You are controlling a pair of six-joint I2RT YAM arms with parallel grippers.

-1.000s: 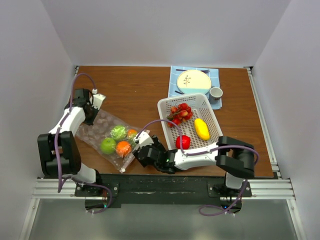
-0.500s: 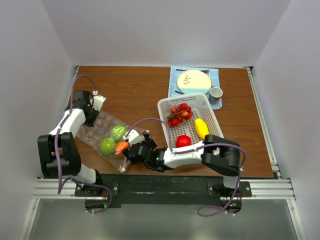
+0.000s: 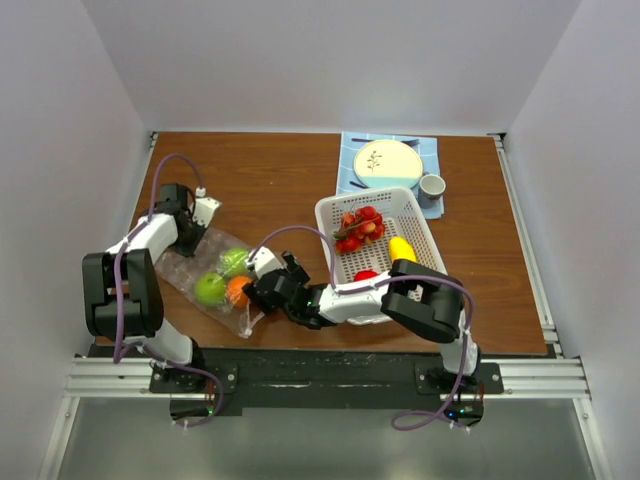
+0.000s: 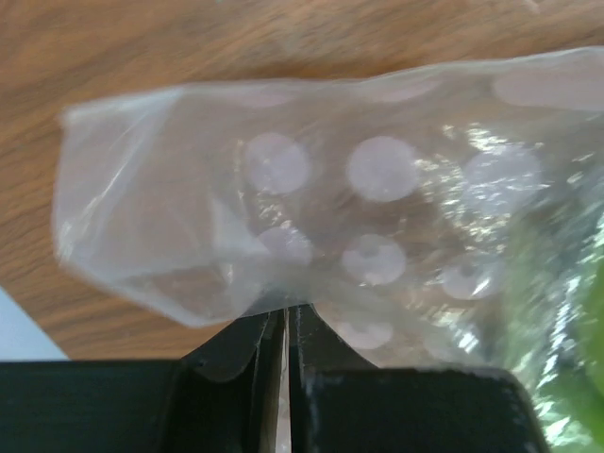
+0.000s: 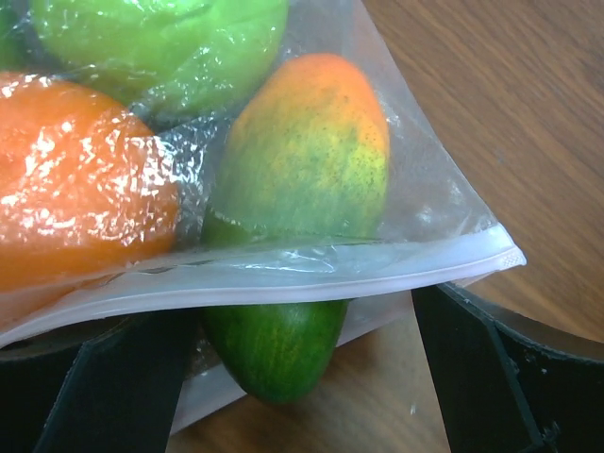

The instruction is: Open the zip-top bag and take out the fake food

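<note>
The zip-top bag (image 3: pixel 205 272) lies on the left of the table and holds two green fruits (image 3: pixel 210 289), an orange (image 3: pixel 238 291) and a green-orange fruit. My left gripper (image 3: pixel 196 224) is shut on the bag's far closed edge (image 4: pixel 283 307). My right gripper (image 3: pixel 263 290) is open at the bag's mouth. In the right wrist view the zip edge (image 5: pixel 283 278) runs across the open jaws, and the green-orange fruit (image 5: pixel 297 189) pokes out under it between my fingers (image 5: pixel 500 377). A cluster of small round red fruits, a lemon (image 3: pixel 402 250) and a red fruit (image 3: pixel 365 276) lie in the white basket (image 3: pixel 330 215).
A plate (image 3: pixel 387 163), a cup (image 3: pixel 432 186) and cutlery sit on a blue mat at the back right. White walls enclose the table on three sides. The basket stands just beyond my right arm.
My right gripper has moved left to the bag's mouth and now straddles it. My left gripper has shifted slightly right and nearer, still holding the bag.
</note>
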